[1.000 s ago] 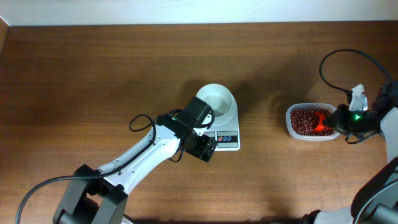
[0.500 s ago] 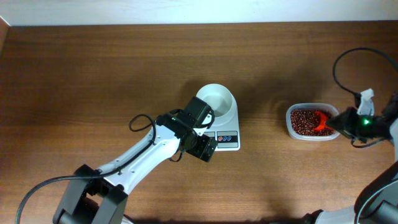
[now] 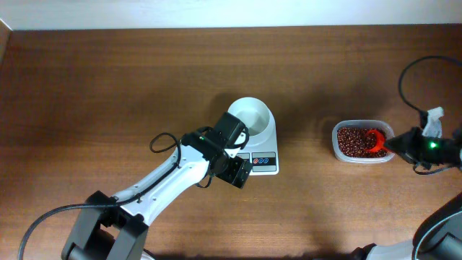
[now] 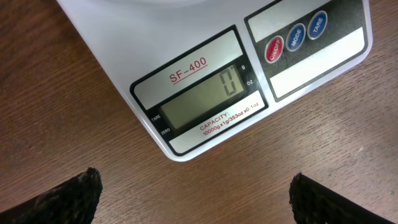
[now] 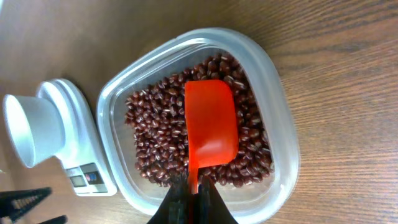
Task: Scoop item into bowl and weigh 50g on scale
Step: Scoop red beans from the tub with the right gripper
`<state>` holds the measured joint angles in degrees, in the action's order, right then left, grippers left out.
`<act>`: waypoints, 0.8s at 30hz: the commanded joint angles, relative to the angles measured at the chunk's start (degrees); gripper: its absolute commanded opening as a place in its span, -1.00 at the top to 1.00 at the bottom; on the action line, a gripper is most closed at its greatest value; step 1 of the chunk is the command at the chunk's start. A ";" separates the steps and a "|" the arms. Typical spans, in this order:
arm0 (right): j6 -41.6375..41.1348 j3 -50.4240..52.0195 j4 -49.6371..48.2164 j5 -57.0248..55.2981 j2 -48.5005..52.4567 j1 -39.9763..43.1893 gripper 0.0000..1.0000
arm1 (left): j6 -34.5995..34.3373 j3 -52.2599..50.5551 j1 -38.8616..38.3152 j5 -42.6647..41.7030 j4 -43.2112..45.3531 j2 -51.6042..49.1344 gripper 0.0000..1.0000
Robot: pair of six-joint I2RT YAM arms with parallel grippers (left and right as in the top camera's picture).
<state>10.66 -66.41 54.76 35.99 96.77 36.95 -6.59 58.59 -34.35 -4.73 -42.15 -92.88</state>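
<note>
Dark red-brown beans (image 3: 351, 141) (image 5: 155, 137) fill a clear plastic container (image 3: 337, 144) (image 5: 283, 155) at the right. My right gripper (image 3: 395, 146) (image 5: 193, 190) is shut on the handle of a red scoop (image 3: 374, 139) (image 5: 211, 121), whose cup rests on the heap with no beans on its visible face. The white bowl (image 3: 251, 114) (image 5: 28, 130) stands empty on the white scale (image 3: 264, 162) (image 4: 205, 93) (image 5: 81, 146), whose display reads 0. My left gripper (image 3: 236, 172) (image 4: 196, 196) hangs open over bare wood just in front of the scale's display.
The brown wooden table (image 3: 108, 87) ends at a pale wall along the far edge. A black cable (image 3: 415, 68) loops above the right arm. The left arm's white links (image 3: 170, 177) stretch from the front left toward the scale.
The right arm has drawn back to the right and slightly down, tilting the scoop over the beans. The left arm, bowl and scale have not moved.
</note>
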 commanded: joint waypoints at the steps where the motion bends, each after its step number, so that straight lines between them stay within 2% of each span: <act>1: -2.45 0.74 -0.66 -10.97 0.48 -6.05 0.92 | 0.70 -0.37 -0.28 -0.85 0.13 1.18 -0.98; 3: -3.85 0.74 -1.20 -14.86 0.48 -9.79 0.92 | 0.70 -0.37 -0.26 -0.85 0.13 1.18 -0.98; 6: -4.04 0.74 -1.20 -13.25 0.48 -11.41 0.92 | 0.70 -0.37 -0.28 -0.85 0.13 1.18 -0.98; 15: 2.67 0.96 0.07 5.07 4.31 -4.24 0.92 | 0.68 -0.37 -0.28 -0.85 0.13 1.18 -0.99; 24: 3.98 0.96 0.28 10.14 6.27 0.92 0.92 | 0.68 -0.37 -0.28 -0.83 0.13 1.18 -0.98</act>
<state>13.72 -66.02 55.16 43.48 102.50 36.67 -6.59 58.59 -34.35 -4.73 -42.15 -92.88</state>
